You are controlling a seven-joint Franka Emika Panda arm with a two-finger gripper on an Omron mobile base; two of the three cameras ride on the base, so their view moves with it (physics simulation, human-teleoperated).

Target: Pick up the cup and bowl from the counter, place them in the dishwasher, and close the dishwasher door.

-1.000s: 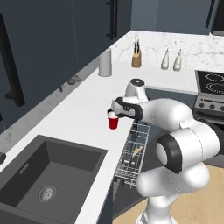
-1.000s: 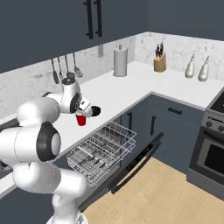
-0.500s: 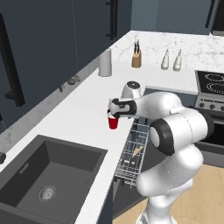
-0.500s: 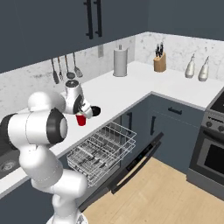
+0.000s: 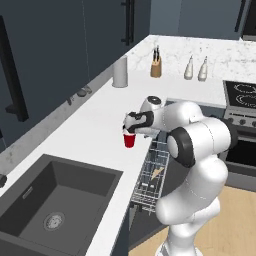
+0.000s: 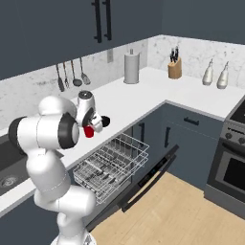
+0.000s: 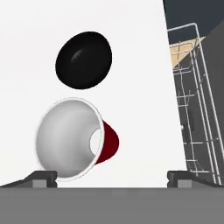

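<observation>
The red cup (image 5: pixel 129 140) stands upright on the white counter (image 5: pixel 95 125) near its front edge. My gripper (image 5: pixel 129 129) hangs just above it, open, with nothing held. In the hand view the cup (image 7: pixel 74 140) shows its pale inside, nearer the left fingertip (image 7: pixel 41 177) than the right; the gripper (image 7: pixel 112 179) is open wide. The black bowl (image 7: pixel 83 59) lies on the counter just beyond the cup. From the right, the cup (image 6: pixel 89 131) and the bowl (image 6: pixel 105 121) sit by the hand. The dishwasher's wire rack (image 6: pixel 112 165) is pulled out over the lowered dishwasher door (image 6: pixel 148 177).
A dark sink (image 5: pixel 50 200) is sunk into the counter to the left. A tall grey cylinder (image 5: pixel 120 72), a knife block (image 5: pixel 156 67) and two bottles (image 5: pixel 189 67) stand at the back. The oven (image 5: pixel 242 97) is on the right. Utensils (image 6: pixel 72 74) hang on the wall.
The arm's elbow and forearm have swung round while the hand stays over the cup. Cup and bowl have not moved, and the gripper stays open.
</observation>
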